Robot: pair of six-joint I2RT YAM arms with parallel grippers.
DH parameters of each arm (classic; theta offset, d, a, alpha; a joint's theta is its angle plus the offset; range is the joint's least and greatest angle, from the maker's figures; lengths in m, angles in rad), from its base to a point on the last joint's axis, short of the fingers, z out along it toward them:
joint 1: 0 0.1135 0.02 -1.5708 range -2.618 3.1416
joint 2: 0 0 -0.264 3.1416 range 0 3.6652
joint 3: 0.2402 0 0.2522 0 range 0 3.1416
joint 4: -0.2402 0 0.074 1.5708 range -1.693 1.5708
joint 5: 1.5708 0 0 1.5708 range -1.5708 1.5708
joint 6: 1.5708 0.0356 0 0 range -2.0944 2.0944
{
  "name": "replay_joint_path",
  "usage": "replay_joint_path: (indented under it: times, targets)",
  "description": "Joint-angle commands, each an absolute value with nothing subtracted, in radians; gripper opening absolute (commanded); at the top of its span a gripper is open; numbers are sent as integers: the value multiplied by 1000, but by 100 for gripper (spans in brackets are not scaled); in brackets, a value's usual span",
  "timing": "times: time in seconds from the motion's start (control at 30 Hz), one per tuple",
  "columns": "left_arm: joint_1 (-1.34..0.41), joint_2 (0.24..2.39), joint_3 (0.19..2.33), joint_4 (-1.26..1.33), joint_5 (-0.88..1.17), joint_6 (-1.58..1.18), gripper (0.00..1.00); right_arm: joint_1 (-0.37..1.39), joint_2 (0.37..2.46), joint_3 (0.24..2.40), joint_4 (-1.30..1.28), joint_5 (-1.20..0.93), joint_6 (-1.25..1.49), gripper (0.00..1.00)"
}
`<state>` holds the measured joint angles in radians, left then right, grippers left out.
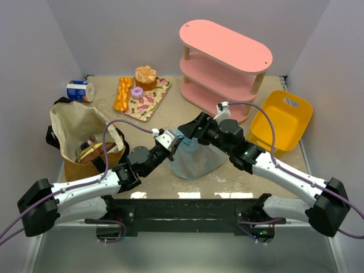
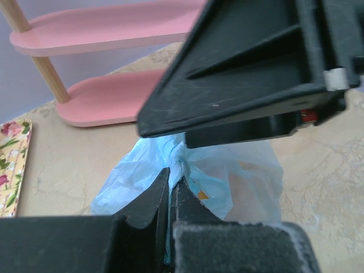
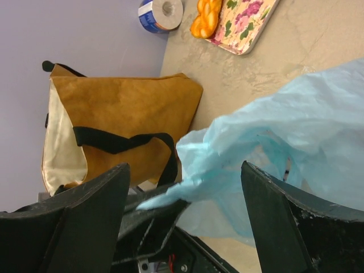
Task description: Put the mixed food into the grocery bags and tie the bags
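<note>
Left gripper (image 2: 170, 177): fingers are clamped on the light-blue bag (image 1: 198, 160) at its gathered neck.
Right gripper (image 3: 185, 168): fingers are held wide apart, bag plastic between them.
Tan tote (image 1: 77, 125): is seen well apart, leftward.

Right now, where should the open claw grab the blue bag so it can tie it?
Probably the bunched top of the blue bag, not its puffy body. A thin twisted strip of plastic lies between the fingers of the open right gripper, so closing from the bag's right should catch it. The left gripper pinches the gathered plastic from the other side.
</note>
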<state>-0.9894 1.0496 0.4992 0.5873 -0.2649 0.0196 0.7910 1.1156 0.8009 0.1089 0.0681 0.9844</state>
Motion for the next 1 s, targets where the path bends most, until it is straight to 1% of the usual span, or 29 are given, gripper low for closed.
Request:
replay_joint_path:
  times: [0.0, 0.27, 0.6, 0.77, 0.97]
  targets:
    - [-991, 1046, 499, 667, -210, 66, 0, 790, 1173, 873, 115, 98, 1020, 83]
    - [-991, 1042, 489, 683, -189, 80, 0, 787, 1232, 865, 89, 138, 1065, 82]
    - [-992, 1043, 482, 695, -135, 94, 0, 785, 1325, 851, 156, 98, 1069, 82]
    - [-994, 1051, 480, 690, -123, 95, 0, 782, 1354, 839, 274, 23, 1092, 80]
    - [-994, 1066, 483, 681, -117, 98, 0, 784, 1382, 864, 325, -51, 1118, 75]
